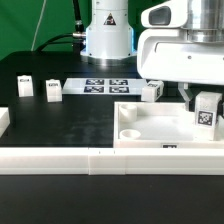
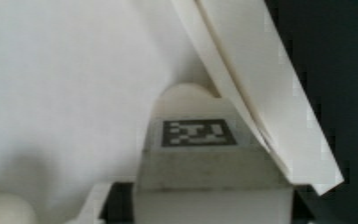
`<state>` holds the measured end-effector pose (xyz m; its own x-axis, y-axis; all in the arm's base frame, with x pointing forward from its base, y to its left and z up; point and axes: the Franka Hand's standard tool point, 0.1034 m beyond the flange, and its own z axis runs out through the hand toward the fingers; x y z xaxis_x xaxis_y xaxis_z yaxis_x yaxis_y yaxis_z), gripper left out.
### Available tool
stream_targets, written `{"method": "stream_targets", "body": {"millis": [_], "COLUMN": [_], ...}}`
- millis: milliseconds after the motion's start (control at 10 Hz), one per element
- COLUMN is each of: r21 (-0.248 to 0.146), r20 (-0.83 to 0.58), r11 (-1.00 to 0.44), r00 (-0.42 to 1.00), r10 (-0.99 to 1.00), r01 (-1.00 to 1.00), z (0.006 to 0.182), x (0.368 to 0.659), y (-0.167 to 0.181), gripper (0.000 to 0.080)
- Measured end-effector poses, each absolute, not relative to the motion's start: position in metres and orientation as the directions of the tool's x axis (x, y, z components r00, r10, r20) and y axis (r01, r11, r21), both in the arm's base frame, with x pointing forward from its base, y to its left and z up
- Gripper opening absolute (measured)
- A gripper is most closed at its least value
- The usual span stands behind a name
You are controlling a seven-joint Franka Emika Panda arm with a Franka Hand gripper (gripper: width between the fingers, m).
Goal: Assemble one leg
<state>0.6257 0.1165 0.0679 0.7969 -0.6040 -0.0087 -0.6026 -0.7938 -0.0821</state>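
My gripper [image 1: 205,112] is shut on a leg [image 1: 206,113], a small white block with a black-and-white tag, and holds it upright over the right part of the large white tray-like part [image 1: 150,125]. In the wrist view the leg [image 2: 197,150] sits between the dark fingers [image 2: 119,200], its tagged side facing the camera, with the tray's white floor [image 2: 69,90] and rim [image 2: 256,80] right behind it. Three more legs lie on the table: two at the exterior view's left [image 1: 24,85] [image 1: 53,90] and one by the tray's far edge [image 1: 151,92].
The marker board [image 1: 104,85] lies flat in front of the robot base [image 1: 107,35]. A long white rail [image 1: 60,160] runs along the table's near edge. A white piece [image 1: 4,120] sits at the exterior view's left edge.
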Motion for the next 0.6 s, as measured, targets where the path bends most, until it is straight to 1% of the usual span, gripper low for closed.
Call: {"method": "stream_targets", "body": {"millis": [300,500,600], "r21": [-0.074,-0.068,-0.06], "r20": [-0.031,-0.048,-0.055], "r11": [-0.548,-0.369,-0.247], "r00": [0.551,0.372,0.25], "r10": [-0.834,-0.927,-0.967], "r01": [-0.833,-0.927,-0.967], "z": [0.0677,0.0677,0.0678], "x": [0.6255,0.6255,0.6254], "y": [0.1164,0.1157,0.1154], "gripper": [0.0291,0.0291,0.0291]}}
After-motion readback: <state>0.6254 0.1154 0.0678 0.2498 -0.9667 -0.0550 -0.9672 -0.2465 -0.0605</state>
